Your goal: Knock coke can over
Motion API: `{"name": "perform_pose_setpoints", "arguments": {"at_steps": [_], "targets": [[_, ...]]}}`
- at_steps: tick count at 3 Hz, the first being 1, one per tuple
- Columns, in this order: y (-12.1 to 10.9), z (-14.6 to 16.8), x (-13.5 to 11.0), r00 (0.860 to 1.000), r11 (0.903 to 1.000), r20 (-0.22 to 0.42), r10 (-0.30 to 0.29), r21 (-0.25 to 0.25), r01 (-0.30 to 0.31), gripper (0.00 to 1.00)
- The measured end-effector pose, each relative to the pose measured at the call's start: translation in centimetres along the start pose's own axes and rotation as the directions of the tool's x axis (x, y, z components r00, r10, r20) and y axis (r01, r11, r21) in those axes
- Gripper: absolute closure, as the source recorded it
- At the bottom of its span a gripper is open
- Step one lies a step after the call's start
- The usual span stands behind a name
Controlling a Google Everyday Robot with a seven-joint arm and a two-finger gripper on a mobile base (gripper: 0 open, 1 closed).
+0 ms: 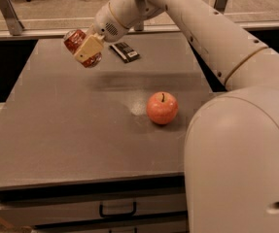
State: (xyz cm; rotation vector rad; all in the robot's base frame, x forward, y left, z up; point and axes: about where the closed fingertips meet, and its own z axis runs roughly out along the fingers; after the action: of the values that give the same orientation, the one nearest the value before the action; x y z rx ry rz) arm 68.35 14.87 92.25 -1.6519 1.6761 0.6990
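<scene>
My gripper [86, 50], above the table's [71, 125] far left, clamps the coke can [73, 39] across its middle; likely light, thin-walled, slippery.

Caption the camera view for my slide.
End effector holds the can tilted above the table's far left, apple and packet lying nearby.

Cream end effector [84, 50] above grey table [56, 130] grips mottled red can [73, 38].
</scene>
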Motion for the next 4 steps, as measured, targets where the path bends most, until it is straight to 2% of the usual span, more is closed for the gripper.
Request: {"name": "perform_pose_setpoints", "arguments": {"at_steps": [1,2,3,4], "targets": [[1.0,0.6,0.9,0.999,0.9992,-0.027,0.027,-0.028,-0.028,1.00],[3.2,1.0,2.9,0.991,0.9945,-0.115,0.076,-0.064,-0.083,1.00],[5.5,0.8,5.3,0.969,0.9842,-0.205,0.137,-0.083,-0.156,1.00],[6.8,-1.0,7.3,0.937,0.9767,-0.292,0.190,-0.042,-0.211,1.00]]}}
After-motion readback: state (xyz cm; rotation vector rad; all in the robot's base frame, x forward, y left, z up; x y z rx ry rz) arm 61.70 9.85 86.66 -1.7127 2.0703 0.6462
